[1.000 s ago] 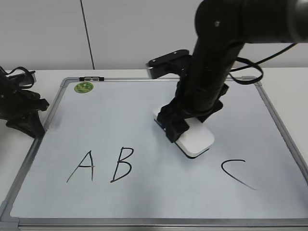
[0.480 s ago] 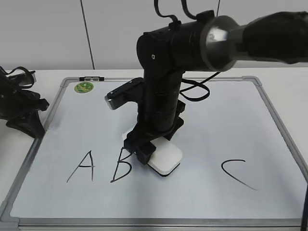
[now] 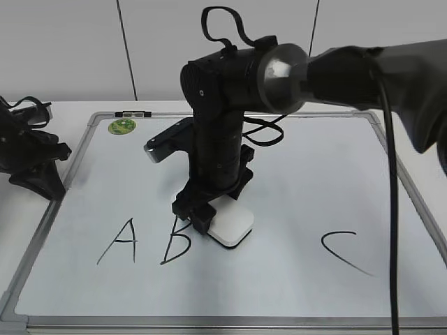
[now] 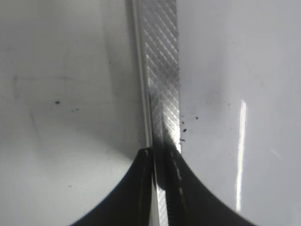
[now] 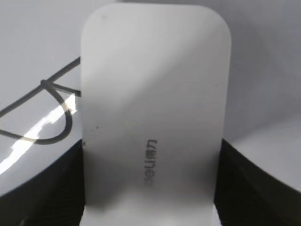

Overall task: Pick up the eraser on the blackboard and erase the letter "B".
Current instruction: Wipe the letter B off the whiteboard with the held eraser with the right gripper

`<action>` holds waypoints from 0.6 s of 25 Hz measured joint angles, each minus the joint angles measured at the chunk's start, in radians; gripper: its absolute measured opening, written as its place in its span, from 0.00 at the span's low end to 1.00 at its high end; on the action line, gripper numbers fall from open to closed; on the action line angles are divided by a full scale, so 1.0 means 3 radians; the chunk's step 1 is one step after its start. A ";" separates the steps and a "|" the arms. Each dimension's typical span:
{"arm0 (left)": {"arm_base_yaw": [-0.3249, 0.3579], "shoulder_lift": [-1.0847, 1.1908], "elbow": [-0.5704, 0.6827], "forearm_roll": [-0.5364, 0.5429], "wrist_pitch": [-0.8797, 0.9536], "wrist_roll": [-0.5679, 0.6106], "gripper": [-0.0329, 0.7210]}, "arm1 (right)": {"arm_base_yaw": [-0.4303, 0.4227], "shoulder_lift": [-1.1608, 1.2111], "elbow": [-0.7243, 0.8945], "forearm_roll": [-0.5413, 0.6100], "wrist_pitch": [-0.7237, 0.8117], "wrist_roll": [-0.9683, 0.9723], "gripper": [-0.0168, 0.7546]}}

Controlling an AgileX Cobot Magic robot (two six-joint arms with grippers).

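The white eraser (image 3: 235, 227) lies flat on the blackboard (image 3: 314, 174), held by my right gripper (image 3: 211, 213), which is shut on its sides. The eraser's left end sits at the right edge of the letter "B" (image 3: 174, 241). In the right wrist view the eraser (image 5: 155, 103) fills the middle between the dark fingers of the right gripper (image 5: 150, 188), and the strokes of the letter "B" (image 5: 51, 110) show at its left. My left gripper (image 3: 49, 183) rests off the board's left edge. In the left wrist view the left gripper (image 4: 159, 157) is shut over the board's metal frame (image 4: 160, 70).
A black "A" (image 3: 119, 243) stands left of the "B" and a black "C" (image 3: 346, 252) at the right. A round green sticker (image 3: 121, 126) marks the far left corner. The right arm reaches across the board's middle.
My right arm has carried the eraser left and nearer across the board, from beside the "C" area to the right edge of the "B". The left arm has not moved.
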 joint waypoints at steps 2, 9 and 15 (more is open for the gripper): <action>0.0000 0.0000 0.0000 0.0000 0.0000 0.0000 0.09 | 0.0000 0.0054 -0.0042 -0.0002 0.0030 -0.0006 0.72; 0.0000 0.0000 0.0000 -0.0007 -0.0005 0.0000 0.09 | 0.0000 0.0083 -0.0062 -0.0008 0.0065 -0.0012 0.72; 0.0000 0.0000 0.0000 -0.0007 -0.0005 0.0000 0.09 | 0.0025 0.0083 -0.0076 -0.0030 0.0140 -0.0012 0.72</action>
